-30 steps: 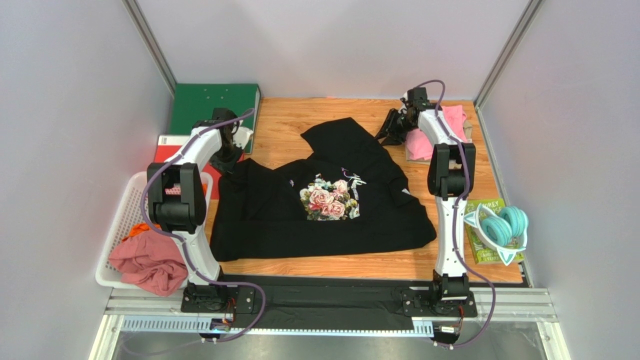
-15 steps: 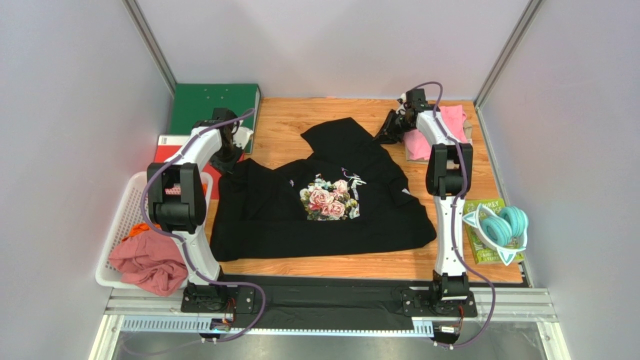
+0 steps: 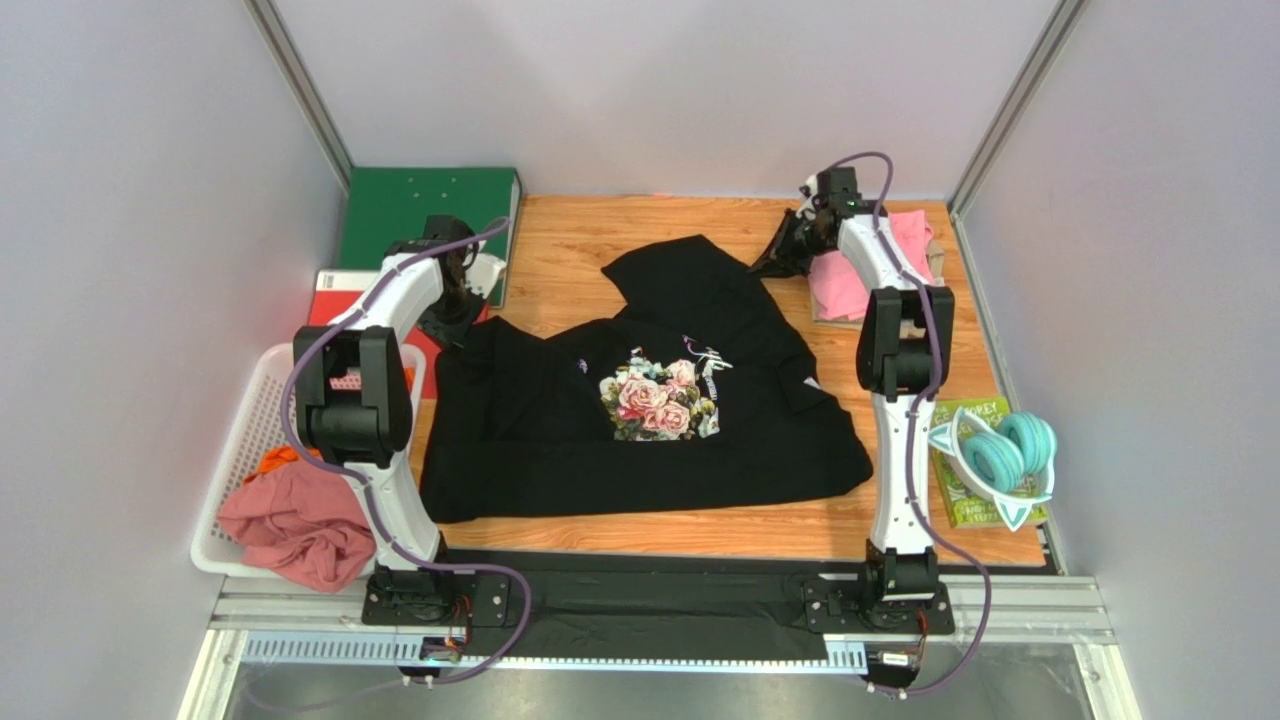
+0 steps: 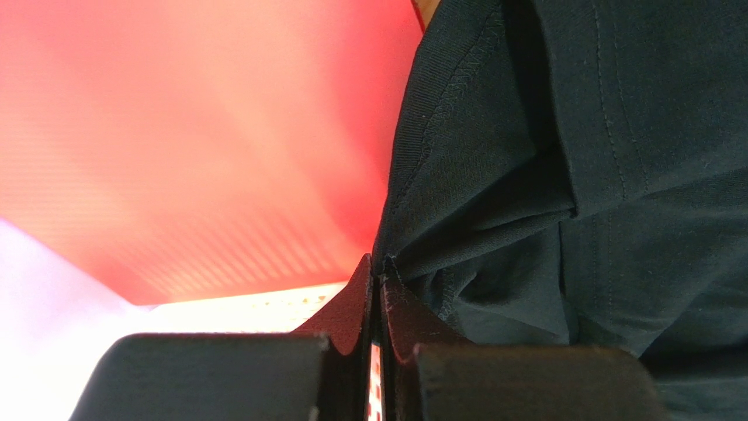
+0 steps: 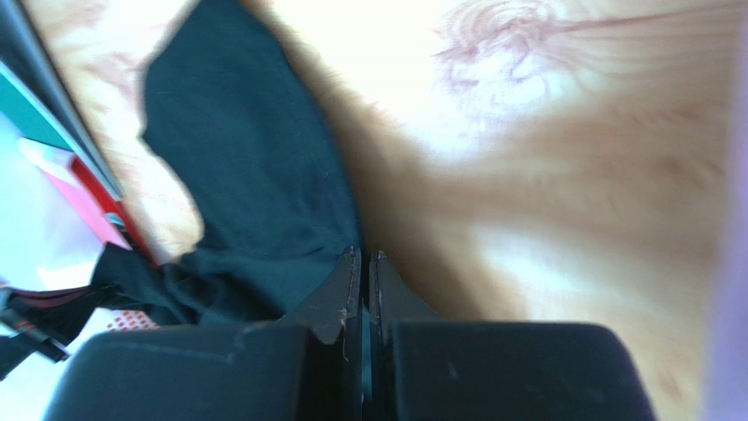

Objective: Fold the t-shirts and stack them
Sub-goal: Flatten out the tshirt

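One black t-shirt [image 3: 646, 450], centre frame on counter [image 3: 601, 225], long axis left-right, flap pointing top. One pink t-shirt [image 3: 909, 240] upper right, one dusty-rose t-shirt [image 3: 293, 525] lower left. Left fingers [image 4: 351, 303] pinching black cloth; right fingers [image 5: 338, 294] closed at its edge, hold unclear.

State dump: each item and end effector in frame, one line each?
black t-shirt: laid out print-up, far part bunched
left end effector: shut, pinching the black t-shirt's edge
right end effector: shut at that shirt's edge; hold unclear
pink t-shirt: folded, far right corner
dusty-rose shirt: crumpled in the basket
green binder: closed, flat
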Controlling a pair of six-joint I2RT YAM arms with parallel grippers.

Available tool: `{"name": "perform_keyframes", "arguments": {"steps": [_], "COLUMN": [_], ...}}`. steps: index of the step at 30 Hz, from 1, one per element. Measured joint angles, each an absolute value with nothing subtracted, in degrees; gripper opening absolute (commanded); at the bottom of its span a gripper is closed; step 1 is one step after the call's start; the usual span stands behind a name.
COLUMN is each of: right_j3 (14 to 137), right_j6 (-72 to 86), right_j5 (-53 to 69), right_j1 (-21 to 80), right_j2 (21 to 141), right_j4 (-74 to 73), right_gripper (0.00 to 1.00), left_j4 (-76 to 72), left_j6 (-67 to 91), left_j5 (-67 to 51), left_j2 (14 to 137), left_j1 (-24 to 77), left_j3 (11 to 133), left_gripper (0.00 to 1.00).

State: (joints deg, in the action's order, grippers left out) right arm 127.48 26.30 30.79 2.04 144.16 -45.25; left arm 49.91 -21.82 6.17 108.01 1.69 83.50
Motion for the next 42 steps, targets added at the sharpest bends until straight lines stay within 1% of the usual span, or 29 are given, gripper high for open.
{"name": "perform_keyframes", "arguments": {"steps": [7,11,21,27,30,34,37,38,40,41,42], "right_j3": [121.8,120.0,118.0,123.6,124.5,124.1,121.6,120.5,119.3,119.0,118.9], "right_j6": [27.0,27.5,28.4,28.7,28.9,29.0,29.5,29.8,30.2,30.3,30.4], "right_j5": [30.5,30.5,30.5,30.3,30.3,29.9,29.7,29.6,29.7,29.7,29.8], "right_j1": [-2.4,-4.5,-3.9,-4.1,-4.6,-5.9,-7.4,-8.0,-9.0,-9.4,-9.7], "right_j2": [131.3,127.3,128.1,132.5,132.8,132.5,131.0,130.3,129.3,128.9,128.7], "right_j4": [-44.5,-42.4,-41.6,-43.0,-43.6,-43.4,-43.1,-42.9,-42.8,-42.7,-42.6], "right_gripper": [0.0,0.0,0.0,0.0,0.0,0.0,0.0,0.0,0.0,0.0,0.0], "left_j4": [49.9,49.9,50.0,51.0,51.0,51.0,49.8,49.4,48.4,48.1,48.0], "left_j6": [-22.9,-22.9,-22.9,-22.8,-22.8,-22.9,-23.1,-23.2,-23.5,-23.6,-23.7], "left_j5": [6.6,6.5,6.0,5.9,6.1,6.7,7.4,7.7,8.3,8.4,8.4], "left_j2": [106.1,105.1,104.5,109.3,111.8,112.1,112.1,112.1,112.1,112.1,112.1], "left_j1": [1.0,1.0,1.0,1.0,1.0,1.0,1.0,1.0,1.0,1.0,1.0], "left_j3": [83.5,83.5,84.1,91.1,94.3,94.4,93.4,92.8,90.8,90.0,89.3], "left_gripper": [0.0,0.0,0.0,0.0,0.0,0.0,0.0,0.02,0.1,0.26,0.34]}}
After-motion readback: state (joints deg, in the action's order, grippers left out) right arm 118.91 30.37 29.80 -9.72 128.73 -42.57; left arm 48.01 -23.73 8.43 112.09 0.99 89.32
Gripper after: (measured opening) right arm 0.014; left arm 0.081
